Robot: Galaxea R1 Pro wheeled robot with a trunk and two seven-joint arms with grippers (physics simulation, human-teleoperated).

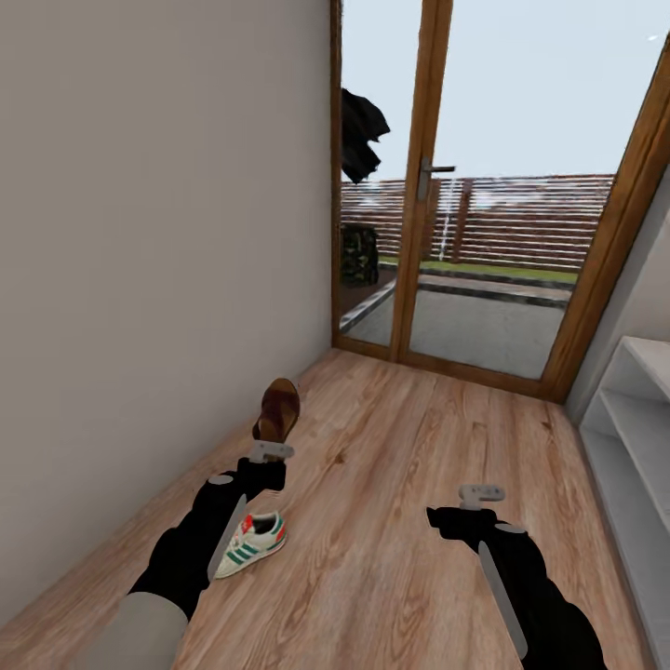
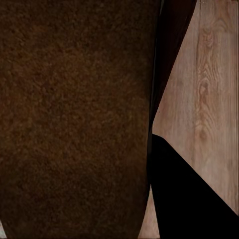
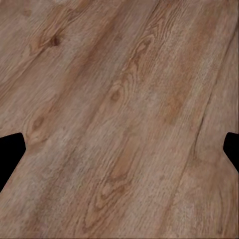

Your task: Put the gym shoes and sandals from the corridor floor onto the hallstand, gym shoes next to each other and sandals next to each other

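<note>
My left gripper (image 1: pixel 270 452) is shut on a dark brown sandal (image 1: pixel 277 409) and holds it upright above the corridor floor (image 1: pixel 391 447), near the left wall. Seen from the left wrist, the sandal's brown leather (image 2: pixel 74 109) is pressed close to the camera beside one black finger (image 2: pixel 189 199). One white gym shoe (image 1: pixel 251 542) with green stripes lies on the planks beneath my left forearm, partly hidden by it. My right gripper (image 1: pixel 481 494) hovers open over bare planks (image 3: pixel 119 124), its dark fingertips (image 3: pixel 10 154) wide apart. The hallstand (image 1: pixel 633 409) shows at the right edge.
A plain wall (image 1: pixel 158 279) runs along the left. A wood-framed glass door (image 1: pixel 437 186) closes the corridor's far end, with a dark shape showing through its left pane. Open planks lie between my arms and the hallstand.
</note>
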